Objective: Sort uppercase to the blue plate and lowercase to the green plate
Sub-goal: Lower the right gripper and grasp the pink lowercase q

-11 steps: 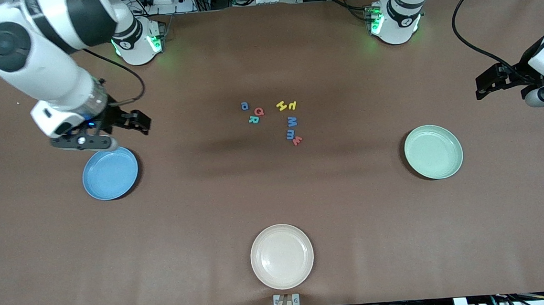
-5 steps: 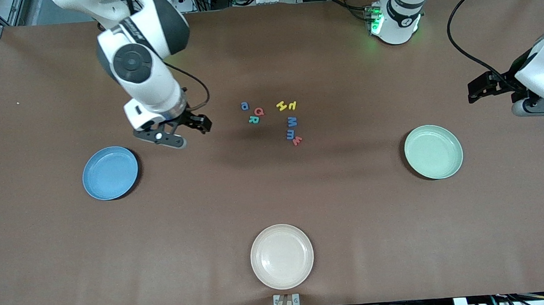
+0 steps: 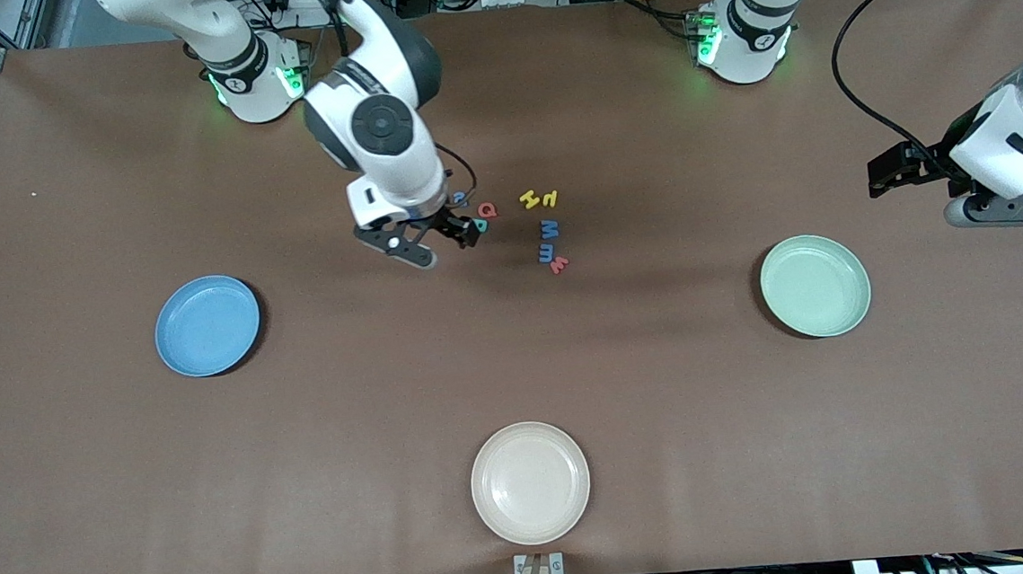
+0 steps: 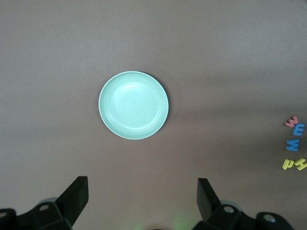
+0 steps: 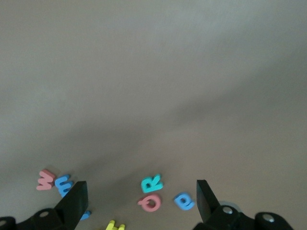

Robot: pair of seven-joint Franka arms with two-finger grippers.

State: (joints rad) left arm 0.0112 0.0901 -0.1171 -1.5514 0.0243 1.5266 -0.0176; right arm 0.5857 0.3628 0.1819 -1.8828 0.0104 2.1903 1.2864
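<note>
The foam letters lie in a loose cluster at the table's middle. Red Q (image 3: 487,209) (image 5: 150,202), teal R (image 3: 479,225) (image 5: 152,183) and a round blue lowercase letter (image 3: 459,198) (image 5: 184,201) form one group. Two yellow letters (image 3: 549,199), blue M (image 3: 550,228), blue m (image 3: 547,251) and red m (image 3: 559,266) form the other. My right gripper (image 3: 461,232) (image 5: 140,196) hangs open well above the table near Q and R, holding nothing. The blue plate (image 3: 206,326) sits toward the right arm's end, the green plate (image 3: 815,286) (image 4: 133,105) toward the left arm's. My left gripper (image 3: 880,178) (image 4: 142,201) hovers open and empty beside the green plate.
A cream plate (image 3: 531,482) sits near the table's front edge, nearer the front camera than the letters. A black cable (image 3: 857,74) loops over the table by the left arm. A small bracket (image 3: 538,566) sticks up at the front edge.
My right arm has swung from above the blue plate across to the letter cluster, staying open. The left arm has edged slightly toward the table's middle. No letter has moved.
</note>
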